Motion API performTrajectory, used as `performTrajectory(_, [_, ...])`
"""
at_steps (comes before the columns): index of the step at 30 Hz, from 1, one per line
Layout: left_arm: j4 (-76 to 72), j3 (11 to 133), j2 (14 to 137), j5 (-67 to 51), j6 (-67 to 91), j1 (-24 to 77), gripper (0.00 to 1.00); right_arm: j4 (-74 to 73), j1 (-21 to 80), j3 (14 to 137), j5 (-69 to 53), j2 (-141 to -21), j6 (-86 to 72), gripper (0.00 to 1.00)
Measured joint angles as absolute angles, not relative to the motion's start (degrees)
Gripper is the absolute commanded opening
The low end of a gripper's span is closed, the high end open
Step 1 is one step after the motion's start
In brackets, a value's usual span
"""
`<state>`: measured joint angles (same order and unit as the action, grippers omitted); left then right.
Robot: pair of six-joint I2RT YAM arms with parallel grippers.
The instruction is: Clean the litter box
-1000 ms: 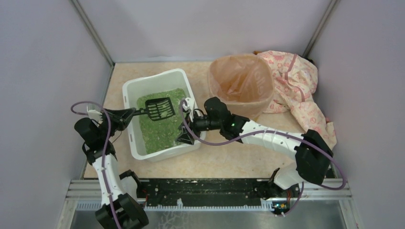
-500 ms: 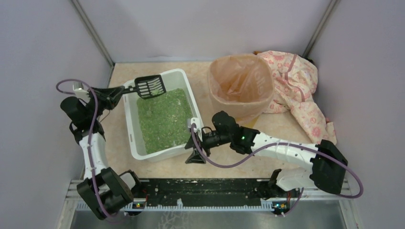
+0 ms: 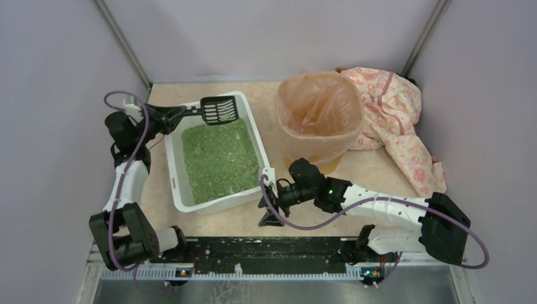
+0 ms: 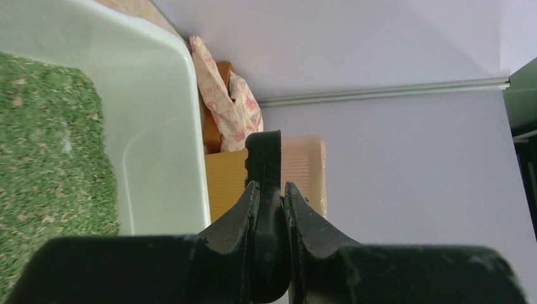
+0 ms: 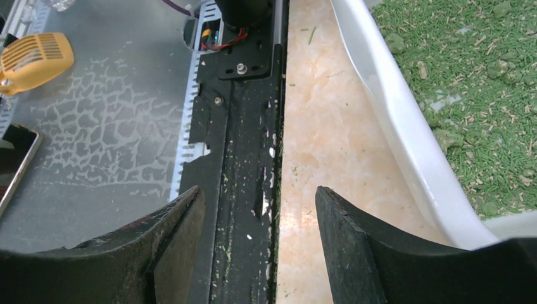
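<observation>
White links and black joint housings are seen on both arms, the left arm at 8 o'clock and the right arm at 5 o'clock. A purple cable is looped along each. A green light is lit on the right arm. Black wedge-shaped fingers are carried by the right gripper.

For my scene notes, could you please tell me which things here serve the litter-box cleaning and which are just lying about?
Job: litter box, green litter, scoop in the left gripper, bag-lined bin.
Lying about: floral cloth, yellow slotted object.
</observation>
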<state>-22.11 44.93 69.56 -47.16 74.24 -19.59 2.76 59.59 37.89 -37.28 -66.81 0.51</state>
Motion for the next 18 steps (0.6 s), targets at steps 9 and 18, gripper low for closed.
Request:
performTrajectory(9, [-22.1,62.0,80.3,-40.9,74.9,-5.4,0.00,0.4,59.6,37.8,-35.9,-66.8,1.9,0.65])
performTrajectory(18, [-21.2,77.5,88.9,-35.0,73.9,3.9,0.00,0.0,59.6,33.8,-34.2,-65.1,1.5,0.65])
